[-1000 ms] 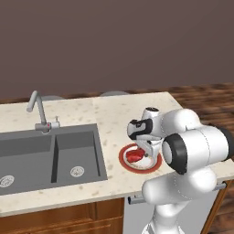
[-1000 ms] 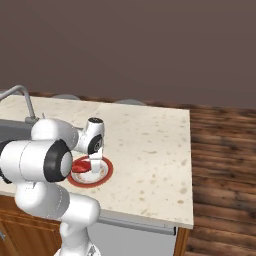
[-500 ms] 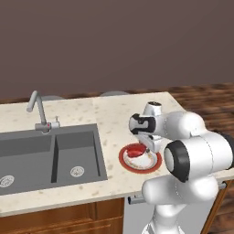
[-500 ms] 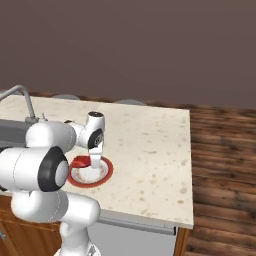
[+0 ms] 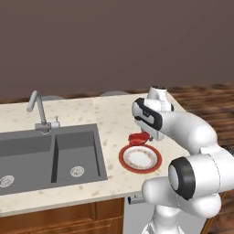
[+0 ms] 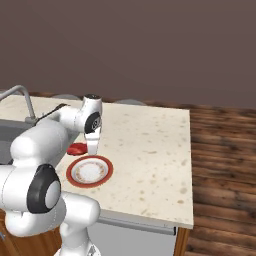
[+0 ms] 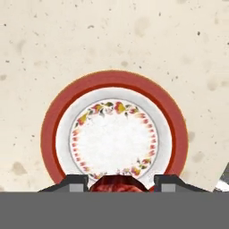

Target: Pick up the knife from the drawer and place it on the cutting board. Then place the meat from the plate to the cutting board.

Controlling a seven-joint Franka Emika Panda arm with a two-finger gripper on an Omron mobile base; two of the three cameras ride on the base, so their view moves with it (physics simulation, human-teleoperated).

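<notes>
Already the small flat chunk of raw red meat sits between the two dark finger tips of the white arm's two-finger gripper, lifted clear of the small round plate with the red rim and white flower-ringed centre. The jaws stand partly closed and pinch the meat from either side; in the hand view its dark red top fills the gap between the tips, with the bare plate straight below. From the right base camera the meat hangs just above the plate's rim on the side toward the grey double sink, near the front edge of the speckled beige worktop.

What matters for the coming carry is direction, and that cannot be read here: neither the light-brown cutting board nor the knife can be placed from these views, so which way the board lies from the jaws is unknown. Judging by the grip, the meat looks squarely caught, though its soft bulk may sag or slip if the arm swings fast.
</notes>
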